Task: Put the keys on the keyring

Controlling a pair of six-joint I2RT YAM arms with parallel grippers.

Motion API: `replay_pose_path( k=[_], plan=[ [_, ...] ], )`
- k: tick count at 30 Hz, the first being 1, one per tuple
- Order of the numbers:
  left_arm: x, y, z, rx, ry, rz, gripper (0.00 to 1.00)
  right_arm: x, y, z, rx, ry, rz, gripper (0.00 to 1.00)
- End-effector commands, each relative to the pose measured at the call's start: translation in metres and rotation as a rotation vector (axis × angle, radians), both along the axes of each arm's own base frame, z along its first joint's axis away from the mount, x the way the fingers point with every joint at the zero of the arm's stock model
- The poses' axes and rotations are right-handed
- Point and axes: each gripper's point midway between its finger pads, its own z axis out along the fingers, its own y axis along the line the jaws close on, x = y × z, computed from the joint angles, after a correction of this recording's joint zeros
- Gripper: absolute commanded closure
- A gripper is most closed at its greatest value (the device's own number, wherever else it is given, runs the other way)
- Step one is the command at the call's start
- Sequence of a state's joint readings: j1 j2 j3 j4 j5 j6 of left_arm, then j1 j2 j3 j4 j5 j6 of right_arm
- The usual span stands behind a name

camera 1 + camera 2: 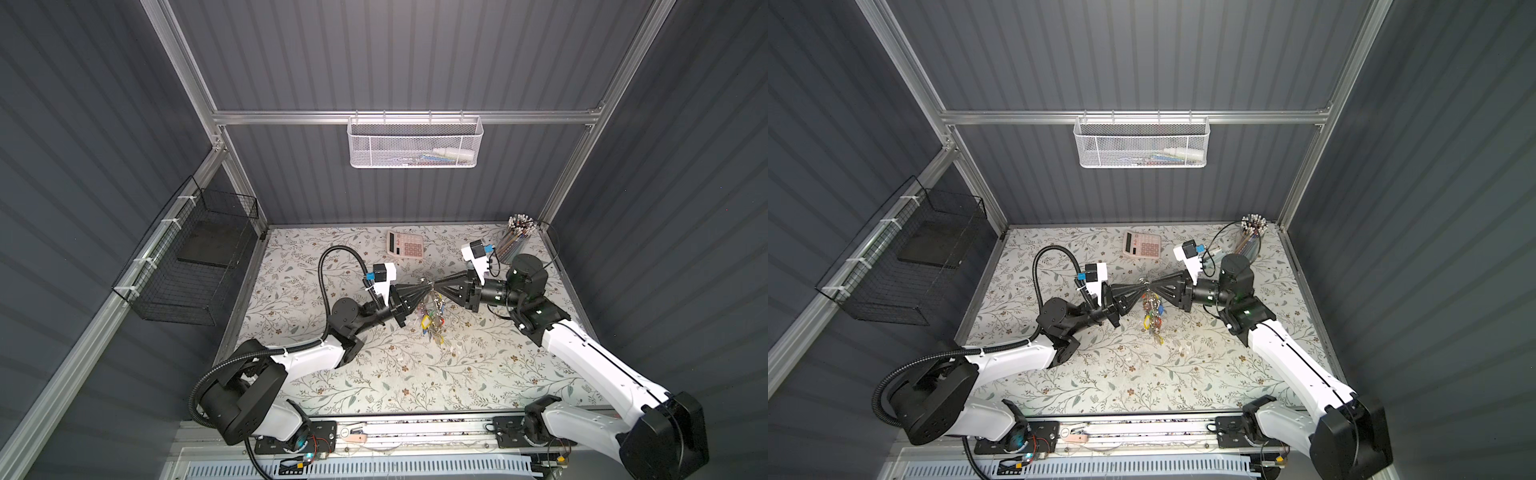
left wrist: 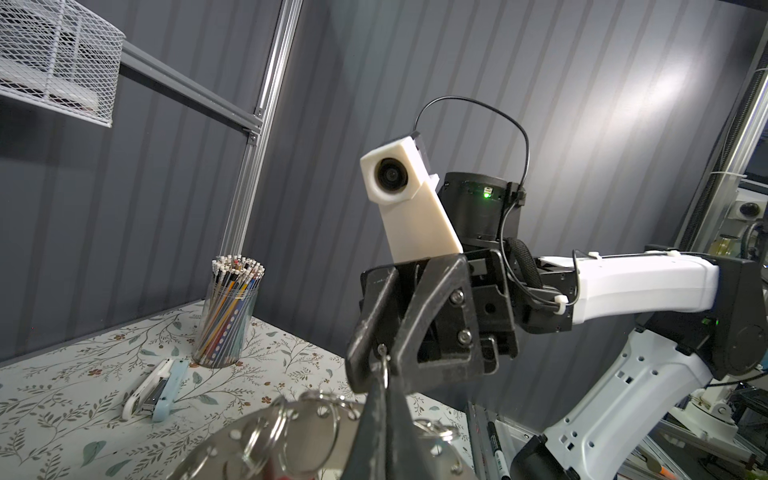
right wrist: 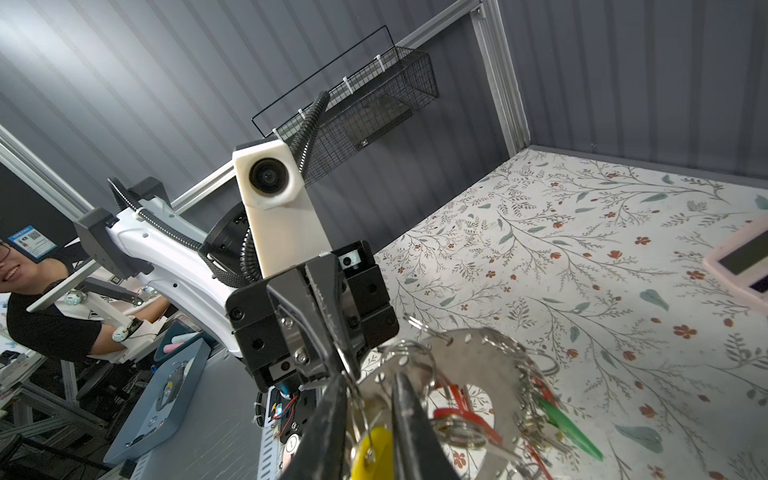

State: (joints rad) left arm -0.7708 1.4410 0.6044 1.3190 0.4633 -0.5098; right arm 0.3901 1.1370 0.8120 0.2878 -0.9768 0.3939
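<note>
Black left gripper (image 1: 424, 288) comes in from left, forearm low, fingers level and pointing right; clamped shut on thin split ring (image 2: 385, 370) at its tip. Keyring (image 1: 433, 309) hangs straight down beneath point where both tips meet, keys (image 1: 437, 332) and tags dangling; contact with table unclear. Yellow tag (image 3: 374, 449) hangs below fingers of right gripper (image 1: 437, 286); gap narrow, actual grip cannot be told. Right gripper level, pointing left, nose to nose with left; judged nearer to loose key
</note>
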Motion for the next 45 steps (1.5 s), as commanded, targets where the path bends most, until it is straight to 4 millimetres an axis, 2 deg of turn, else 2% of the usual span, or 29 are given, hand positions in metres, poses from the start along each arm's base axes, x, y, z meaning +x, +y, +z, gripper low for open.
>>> replay_pose_path(
  k=[1,12,18,22,27,31,33,35,39,45],
  plan=[
    [-0.008,0.005,0.038,-0.103,-0.094,-0.015,1.00,-0.001,0.003,0.007,0.009,-0.030,0.019,0.83],
    [-0.005,0.004,0.034,-0.100,-0.086,-0.009,1.00,0.000,0.004,-0.003,0.006,-0.010,0.020,1.00],
    [0.000,0.004,0.026,-0.051,-0.050,-0.019,1.00,0.000,0.005,-0.006,0.006,-0.005,0.023,1.00],
    [0.013,0.017,0.018,0.007,0.006,0.018,1.00,0.003,0.004,-0.006,-0.008,-0.027,0.002,1.00],
    [0.026,0.040,0.003,0.158,0.077,0.074,0.81,0.015,0.005,-0.012,-0.043,-0.049,-0.025,1.00],
    [0.021,0.048,0.002,0.255,0.077,0.097,0.65,0.019,0.007,-0.011,-0.047,-0.073,-0.025,1.00],
    [0.017,0.049,-0.006,0.359,0.074,0.091,0.58,0.020,0.008,-0.010,-0.051,-0.086,-0.017,1.00],
    [0.012,0.050,-0.008,0.446,0.062,0.074,0.54,0.019,0.008,-0.009,-0.059,-0.103,-0.009,1.00],
    [0.007,0.049,-0.011,0.558,0.043,0.036,0.53,0.019,0.009,-0.011,-0.079,-0.128,0.002,1.00],
    [-0.001,0.043,-0.021,0.754,0.044,-0.106,0.48,0.014,0.011,-0.015,-0.080,-0.134,0.051,1.00]
  ],
)
